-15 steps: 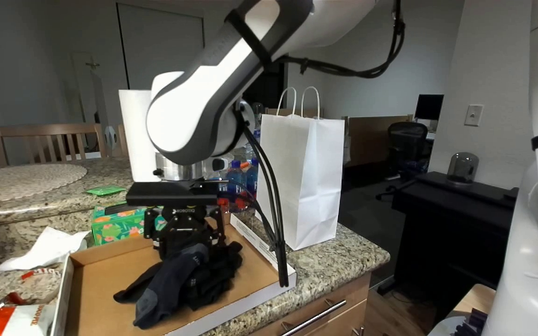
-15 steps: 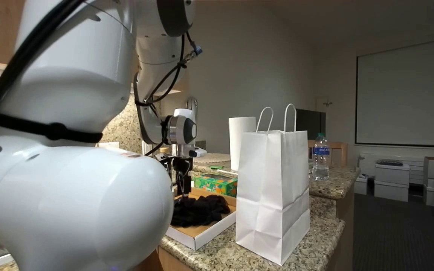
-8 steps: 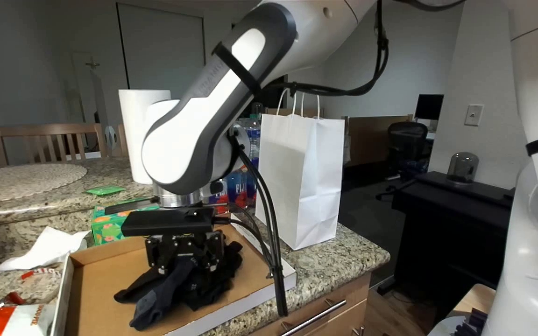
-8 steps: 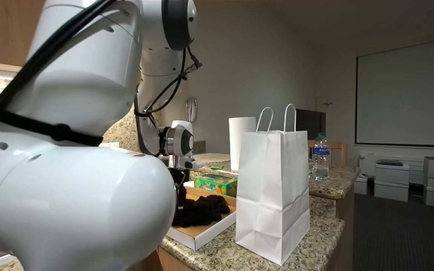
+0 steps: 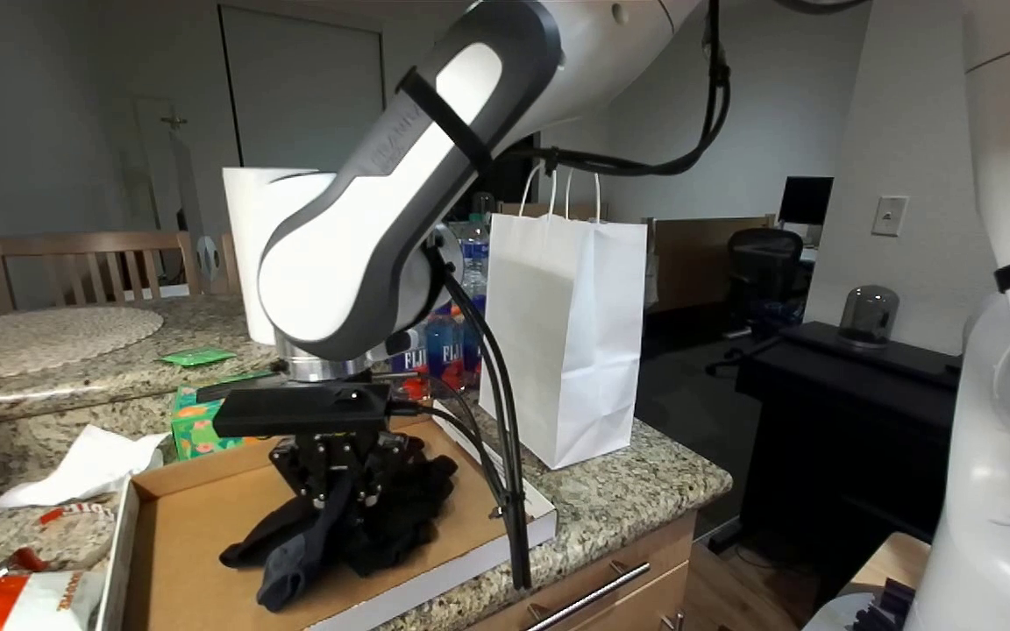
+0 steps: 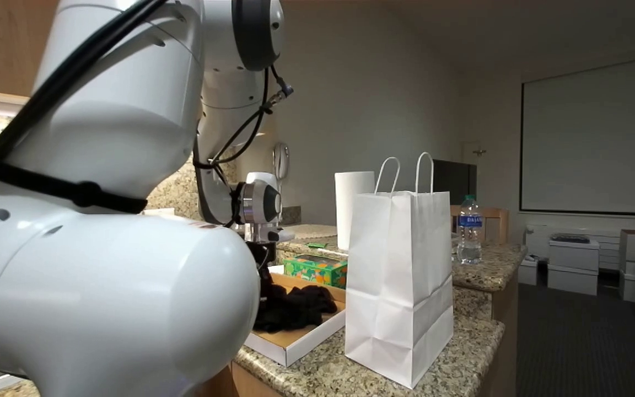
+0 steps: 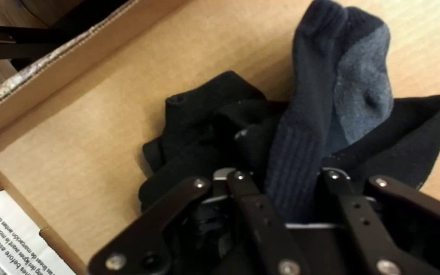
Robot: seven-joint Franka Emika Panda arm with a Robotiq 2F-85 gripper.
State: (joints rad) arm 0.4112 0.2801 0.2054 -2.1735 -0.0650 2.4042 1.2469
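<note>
My gripper (image 7: 287, 175) points down into a heap of dark cloth in a shallow cardboard tray (image 5: 181, 543). The ribbed cuff of a dark blue sock (image 7: 315, 88) lies between its partly closed fingers; its grey-blue heel and toe end extends away from them. Black cloth (image 7: 193, 133) lies bunched on one side, and a black flap (image 7: 403, 141) spreads on the other. In an exterior view the gripper (image 5: 345, 504) sits low over the sock (image 5: 295, 561). Its fingertips are lost in dark fabric, so whether they pinch it cannot be told. The black heap (image 6: 301, 306) partly shows in an exterior view.
A tall white paper bag (image 5: 558, 350) stands beside the tray, with water bottles (image 5: 445, 346) behind the arm. A green floral box (image 5: 198, 434), a white paper towel roll (image 5: 251, 254), a crumpled white tissue (image 5: 84, 469) and a red-and-white packet (image 5: 27, 600) are also nearby.
The gripper has lowered onto the heap, then shifted slightly left in an exterior view, and its fingers have come closer together. The sock looks narrower there, its toe end slightly shifted.
</note>
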